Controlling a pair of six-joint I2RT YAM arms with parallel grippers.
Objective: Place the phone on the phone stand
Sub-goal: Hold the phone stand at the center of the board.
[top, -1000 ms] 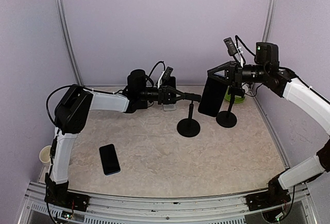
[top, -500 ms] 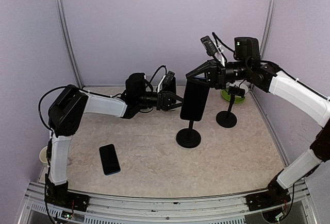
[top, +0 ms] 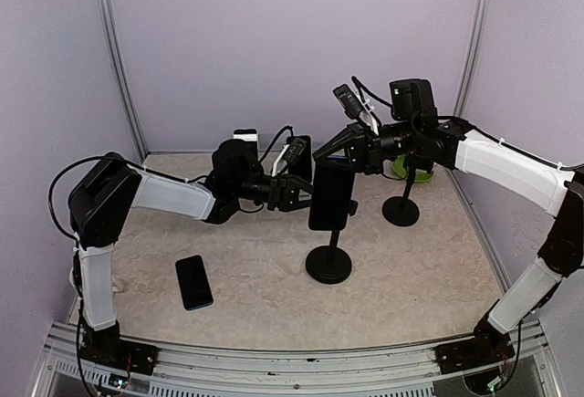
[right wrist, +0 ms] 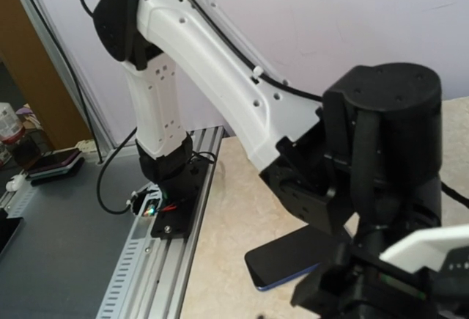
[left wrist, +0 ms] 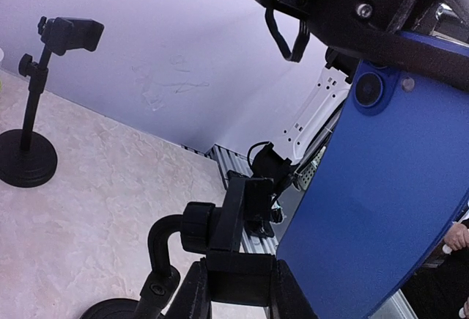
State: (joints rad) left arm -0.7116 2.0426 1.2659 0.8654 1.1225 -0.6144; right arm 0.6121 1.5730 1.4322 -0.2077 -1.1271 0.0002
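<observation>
The phone (top: 328,198), blue-backed (left wrist: 381,202), hangs upright from my right gripper (top: 345,161), which is shut on its top edge. The black phone stand (top: 329,265) rests on its round base at the table's middle. My left gripper (top: 299,193) is shut on the stand's clamp head (left wrist: 242,224), with a finger (left wrist: 192,290) on each side of it. The phone's lower edge is right beside that clamp; I cannot tell whether they touch. The held phone is hidden in the right wrist view.
A second black stand (top: 401,207) stands at the back right (left wrist: 29,159), with a green object (top: 403,171) behind it. Another dark phone (top: 193,281) lies flat at the near left (right wrist: 293,264). A small cup (top: 80,274) sits off the left edge.
My right arm has carried the phone left, from beside the second stand to the first stand's head. My left gripper has drawn that stand nearer, its base sliding toward the front.
</observation>
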